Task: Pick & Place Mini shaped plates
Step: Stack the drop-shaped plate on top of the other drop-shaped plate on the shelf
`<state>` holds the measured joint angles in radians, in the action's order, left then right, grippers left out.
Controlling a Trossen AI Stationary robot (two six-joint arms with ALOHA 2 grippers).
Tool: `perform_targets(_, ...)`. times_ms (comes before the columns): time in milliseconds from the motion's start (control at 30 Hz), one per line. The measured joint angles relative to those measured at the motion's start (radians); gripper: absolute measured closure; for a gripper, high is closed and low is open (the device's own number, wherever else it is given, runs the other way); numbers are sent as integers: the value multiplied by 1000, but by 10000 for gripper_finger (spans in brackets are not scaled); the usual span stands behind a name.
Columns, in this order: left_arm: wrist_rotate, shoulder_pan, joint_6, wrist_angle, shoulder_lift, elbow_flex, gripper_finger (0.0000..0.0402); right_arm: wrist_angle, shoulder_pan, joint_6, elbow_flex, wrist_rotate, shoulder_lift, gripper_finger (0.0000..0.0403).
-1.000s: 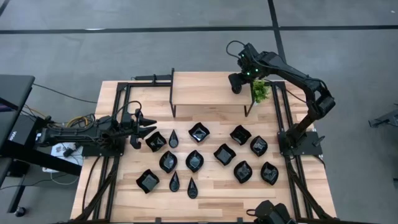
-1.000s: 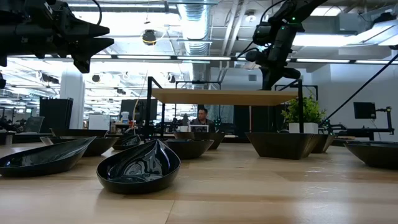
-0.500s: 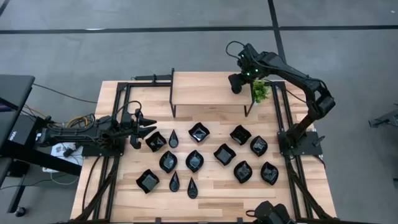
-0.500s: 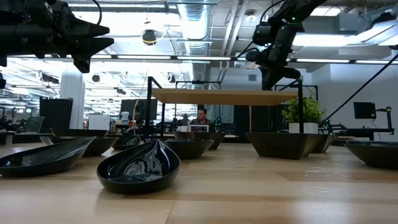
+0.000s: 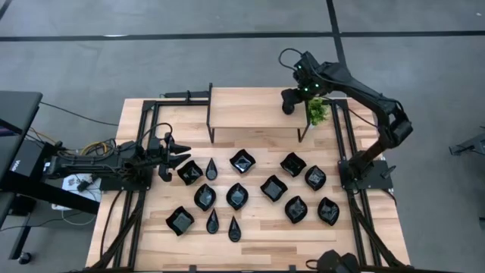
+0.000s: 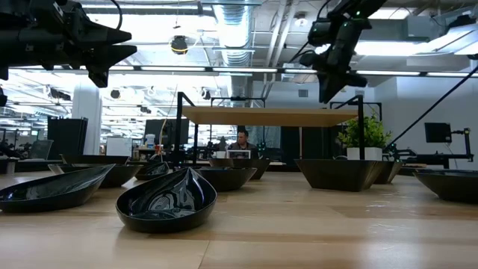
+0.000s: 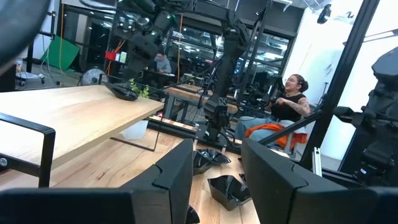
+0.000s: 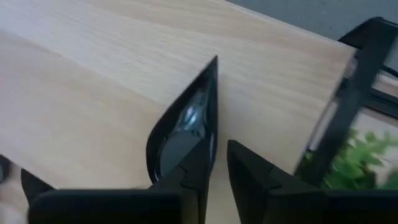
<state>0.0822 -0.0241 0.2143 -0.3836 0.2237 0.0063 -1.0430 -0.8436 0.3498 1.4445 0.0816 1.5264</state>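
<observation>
Mini shaped plates (image 5: 237, 196), glossy black: rigid, slippery, likely chippable; take by the rim. Right hand (image 8: 217, 163) jaws parted beside teardrop plate (image 8: 184, 127) on wooden shelf (image 5: 254, 108), frame centre; left hand (image 5: 180, 160) open, empty.

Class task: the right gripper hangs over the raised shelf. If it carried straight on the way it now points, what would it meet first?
Probably the black dish lying on the wooden shelf. The right gripper points down at it with its jaws slightly parted; the depth between them is unclear.

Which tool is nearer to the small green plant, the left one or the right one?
The right. The right tool is over the shelf just beside the green plant. The left tool is far off, at the table's left edge.
</observation>
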Motion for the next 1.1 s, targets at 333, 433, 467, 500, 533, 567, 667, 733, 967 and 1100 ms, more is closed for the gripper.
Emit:
perform_targets(333, 0, 0, 0, -5, 0, 0, 263, -7, 82, -23, -10, -83, -65, 385)
perform_targets(433, 0, 0, 0, -5, 0, 0, 263, 3, 86, -45, -11, -83, -31, 399)
perform_targets(467, 0, 0, 0, -6, 0, 0, 263, 3, 89, -49, -11, -82, -20, 400)
perform_targets(500, 0, 0, 0, -6, 0, 0, 263, 3, 92, -56, -11, -83, -6, 400)
perform_targets(533, 0, 0, 0, -7, 0, 0, 263, 4, 91, -58, -11, -83, 5, 399)
perform_targets(567, 0, 0, 0, -7, 0, 0, 263, 4, 91, -59, -11, -83, 16, 398)
perform_targets(667, 0, 0, 0, -8, 0, 0, 263, 4, 90, -65, -11, -83, 31, 400)
perform_targets(733, 0, 0, 1, -10, 0, 0, 263, 4, 87, -73, -11, -83, 44, 401)
perform_targets(967, 0, 0, 1, -15, 0, 0, 263, -2, 82, -80, -11, -87, 60, 402)
perform_targets(1100, 0, 0, 0, -18, 0, 0, 263, 3, 83, -87, -11, -86, 60, 401)
